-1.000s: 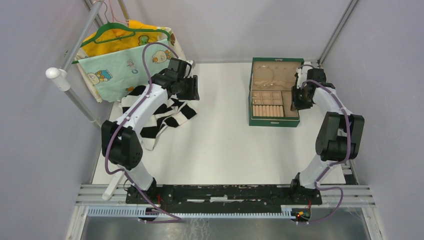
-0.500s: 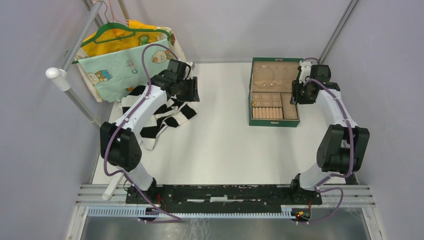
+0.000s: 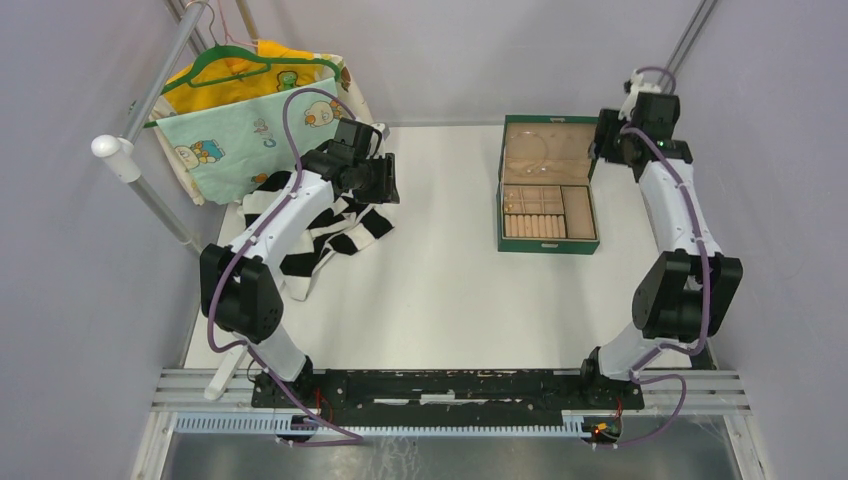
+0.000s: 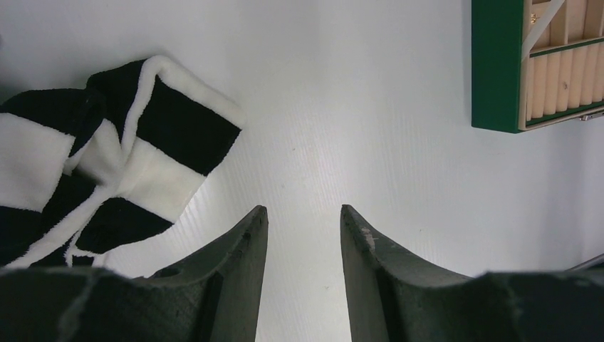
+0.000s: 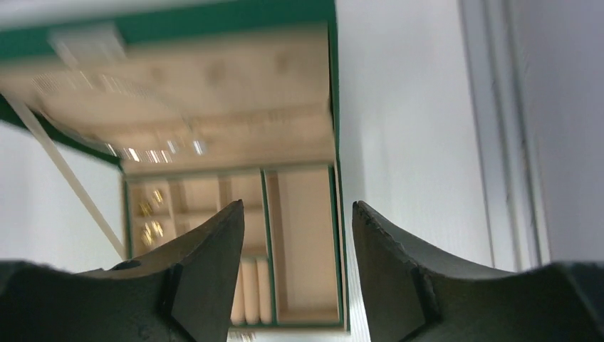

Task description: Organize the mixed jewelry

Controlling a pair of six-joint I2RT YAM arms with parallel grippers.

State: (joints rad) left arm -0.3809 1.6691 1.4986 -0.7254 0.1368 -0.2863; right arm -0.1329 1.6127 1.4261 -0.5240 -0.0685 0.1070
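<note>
Left arm (image 3: 300, 195): no change versus a second ago. Left jaws are parked apart with nothing between them. Striped cloth (image 4: 107, 164) lies ahead-left of them, and bare tabletop (image 3: 440, 290) lies straight ahead. This arm is not engaged in the task.

Jewelry box (image 3: 548, 244): not shifted. Wire hoop (image 3: 537, 150) is seen in the far wide section, and gold pieces (image 3: 513, 201) in the small cells nearer. Both sit ahead of and below the right jaws, off to their left.

Right arm (image 3: 672, 200): it is no longer held low over the box's right edge as it is a second ago. It is now drawn up and back toward the far right corner. Right jaws are spread wider than before and are empty. Judged: either a release into the box is just completed or a pick is abandoned. Which one cannot be told, since no piece is seen displaced.

Hard to read:
- The right wrist view is motion-blurred, so the hoop is reduced to glints there.
- Gold pieces (image 5: 147, 209) are too small to be counted.
- The box's near cells are cut off behind the right jaws in that view.
</note>
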